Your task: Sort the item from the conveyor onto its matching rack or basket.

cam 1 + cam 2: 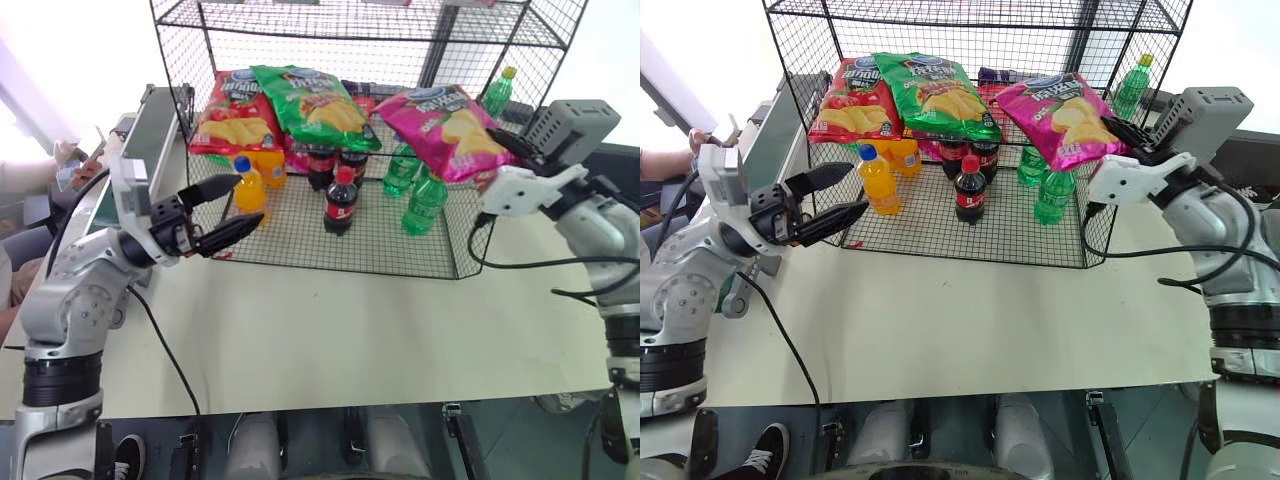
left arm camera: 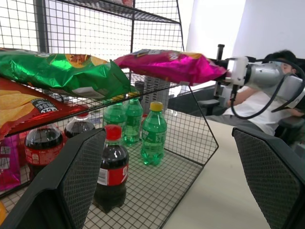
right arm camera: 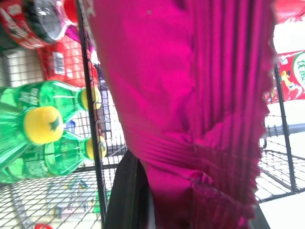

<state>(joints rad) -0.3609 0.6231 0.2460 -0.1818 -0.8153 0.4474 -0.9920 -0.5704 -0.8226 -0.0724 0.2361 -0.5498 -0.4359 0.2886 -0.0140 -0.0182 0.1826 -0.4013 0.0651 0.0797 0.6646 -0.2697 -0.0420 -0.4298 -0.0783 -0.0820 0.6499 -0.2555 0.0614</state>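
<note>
At two o'clock on the rack [image 1: 440, 262], the right gripper [image 1: 1127, 134] pinches the pink crisp bag [image 1: 1060, 118] by its crimped seam: light, slippery, crushable. Left gripper [image 1: 225, 208] gapes, empty.

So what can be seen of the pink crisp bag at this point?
The pink crisp bag is shiny magenta foil printed with yellow crisps and a round blue logo. It lies tilted at the rack's right end, above green bottles, beside a green crisp bag. The right gripper is shut on its crimped edge.
</note>
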